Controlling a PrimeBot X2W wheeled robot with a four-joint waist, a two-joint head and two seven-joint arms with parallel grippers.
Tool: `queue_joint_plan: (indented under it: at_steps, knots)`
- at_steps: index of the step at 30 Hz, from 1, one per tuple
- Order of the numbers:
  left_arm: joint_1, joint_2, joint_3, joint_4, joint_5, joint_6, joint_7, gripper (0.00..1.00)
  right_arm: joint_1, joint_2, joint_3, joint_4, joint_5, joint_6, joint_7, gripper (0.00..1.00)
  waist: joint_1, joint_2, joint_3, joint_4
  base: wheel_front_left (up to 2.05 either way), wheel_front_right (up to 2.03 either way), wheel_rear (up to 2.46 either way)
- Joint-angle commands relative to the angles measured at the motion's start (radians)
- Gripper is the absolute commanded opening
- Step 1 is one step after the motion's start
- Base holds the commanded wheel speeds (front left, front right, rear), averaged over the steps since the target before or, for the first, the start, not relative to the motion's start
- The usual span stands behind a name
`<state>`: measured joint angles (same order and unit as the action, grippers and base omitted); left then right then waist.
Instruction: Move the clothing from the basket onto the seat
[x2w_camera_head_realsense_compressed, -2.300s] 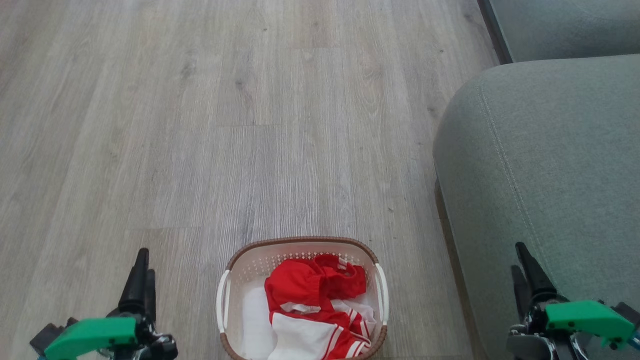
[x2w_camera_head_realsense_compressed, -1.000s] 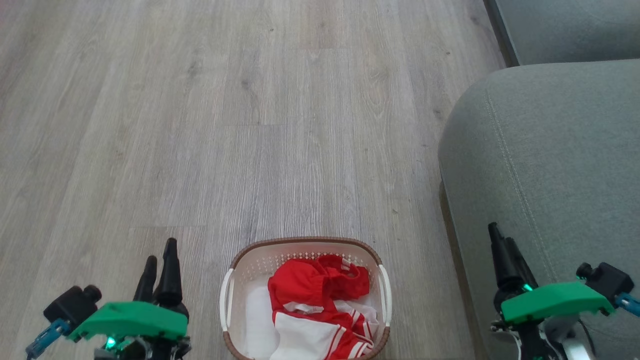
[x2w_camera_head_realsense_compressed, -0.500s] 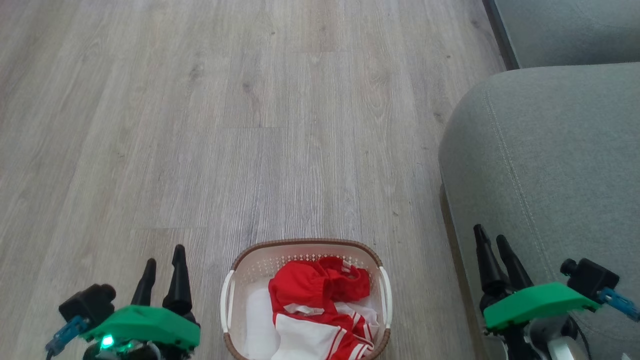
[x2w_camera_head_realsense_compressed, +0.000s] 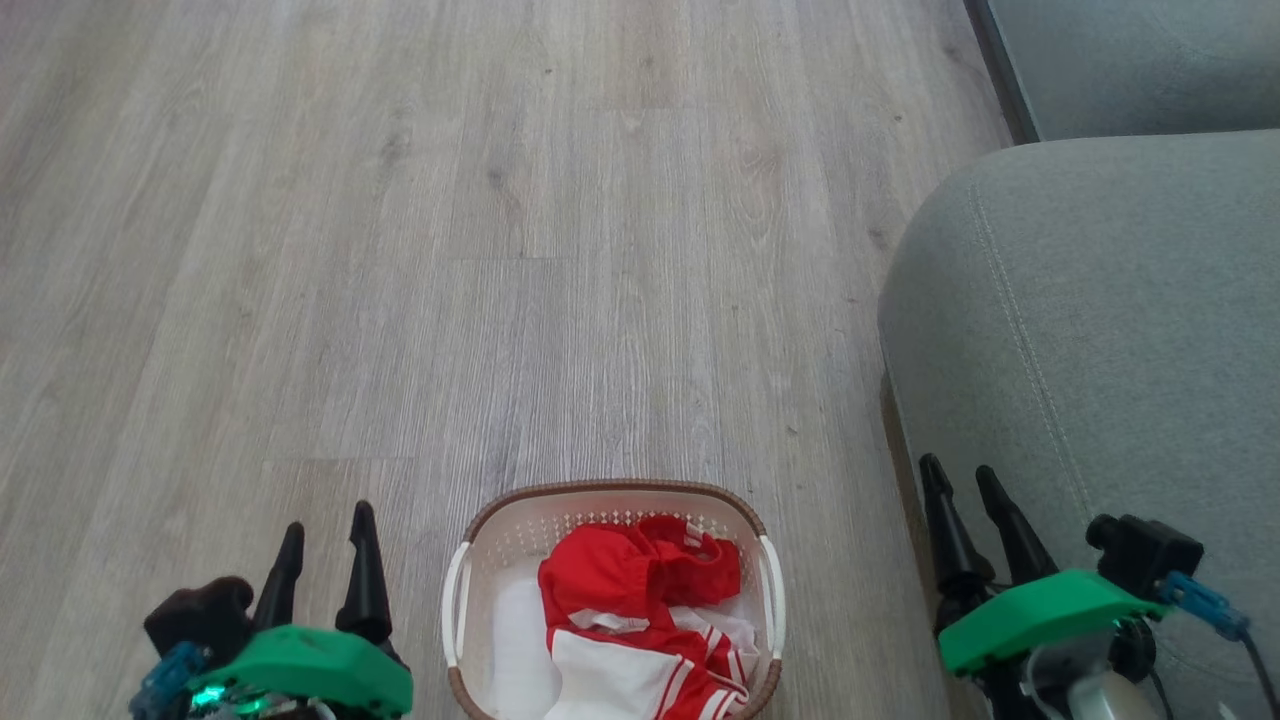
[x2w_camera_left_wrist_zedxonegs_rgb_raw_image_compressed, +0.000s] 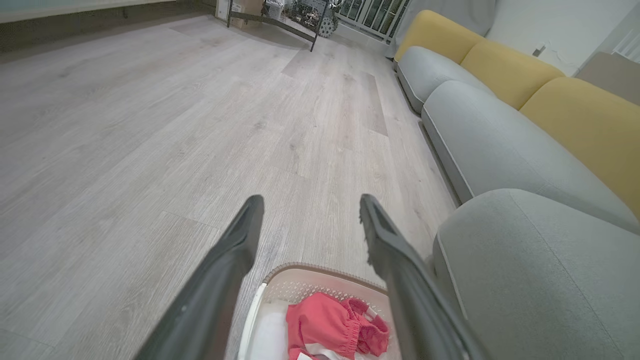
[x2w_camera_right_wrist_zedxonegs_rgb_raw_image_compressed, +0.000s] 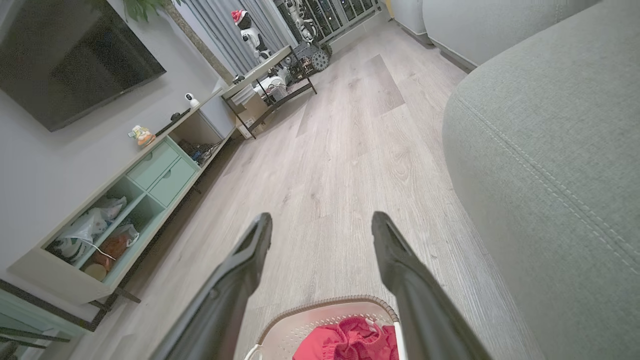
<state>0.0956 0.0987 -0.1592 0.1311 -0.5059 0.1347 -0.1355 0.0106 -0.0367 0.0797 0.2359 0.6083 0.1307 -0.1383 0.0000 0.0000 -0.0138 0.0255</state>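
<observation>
the left gripper (x2w_camera_head_realsense_compressed: 326, 522) and the right gripper (x2w_camera_head_realsense_compressed: 958, 470) both gape wide and hold nothing, with the basket (x2w_camera_head_realsense_compressed: 610, 488) and its heap of red-and-white clothing (x2w_camera_head_realsense_compressed: 630, 590) lying between them, close to the left one's right side, and the grey-green seat (x2w_camera_head_realsense_compressed: 1100, 330) beside the right one.

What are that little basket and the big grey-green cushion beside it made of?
The cream perforated basket looks like moulded plastic, its brown rim imitating weave. The grey-green sofa cushion seems upholstered in matte woven fabric: fine texture, stitched seam.
</observation>
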Motion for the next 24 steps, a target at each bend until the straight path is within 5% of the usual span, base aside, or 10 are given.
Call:
queue_joint_plan:
  at_steps: [1,24]
  knots:
    - [-0.024,0.018,0.015,-0.042,0.027,0.011,-0.019,1.0,-0.054,-0.011,0.023,-0.03,-0.027,0.0,-0.015,1.0,0.0,0.0,0.0,0.0,0.0,0.0,0.0]
    - [0.017,0.004,0.003,-0.044,0.271,0.036,-0.086,1.0,-0.055,-0.012,0.068,-0.049,-0.301,0.0,-0.083,1.0,0.0,0.0,-0.01,0.01,0.0,0.0,0.0]
